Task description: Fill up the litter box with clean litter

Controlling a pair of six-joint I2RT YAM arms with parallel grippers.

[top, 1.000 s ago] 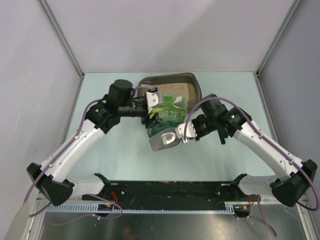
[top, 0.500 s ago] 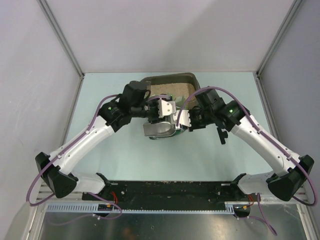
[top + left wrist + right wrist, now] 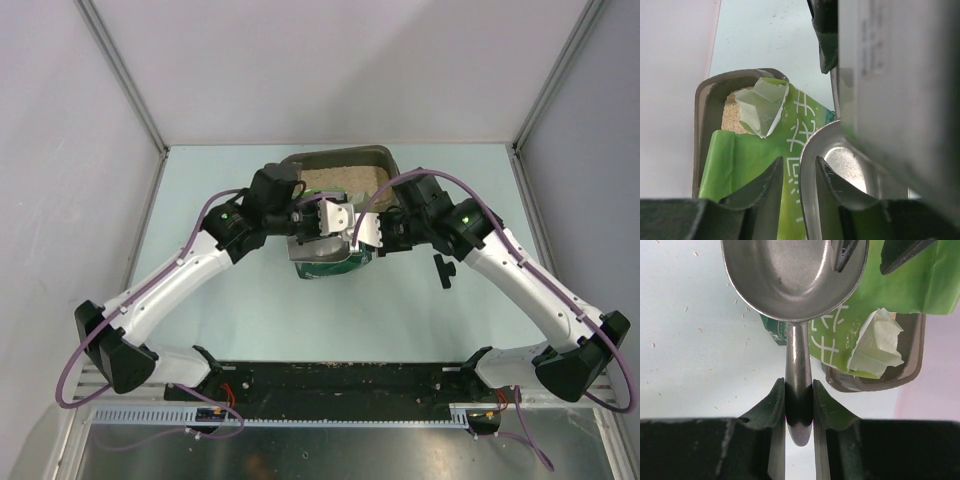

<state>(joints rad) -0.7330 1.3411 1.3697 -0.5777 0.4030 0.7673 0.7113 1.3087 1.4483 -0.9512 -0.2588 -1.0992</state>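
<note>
Step in hand, as I judge it: get scoop rim in left tool so right can regrip handle.

L to R: left tool [image 3: 799, 187] has only the scoop [image 3: 790, 275] rim in its gap, green bag below. Jaws stand part-way apart, and I can't tell if it pinches the rim or just straddles it. Bag lies across near rim of litter box [image 3: 702, 130], w/ torn white flap [image 3: 762, 107] hanging at its mouth. Box sits far-centre on desk [image 3: 420, 320], just beyond both tools. Beige litter [image 3: 731, 107] shows in the corner the bag doesn't cover. Right tool [image 3: 799, 405] is clamped on scoop handle, bowl fwd and empty, right at the bag.

To do this well, imo: left tool should take scoop rim only, not bag, and hold it steady. Right then lets go and regrips handle, no jerks, else scoop may drop.

Desk is pale blue-green and smooth, w/ stray grains [image 3: 699, 330] near the scoop. Plain grey walls [image 3: 330, 70] on three sides w/ metal corner posts [image 3: 125, 75]. Black rail [image 3: 340, 380] runs along near edge.
</note>
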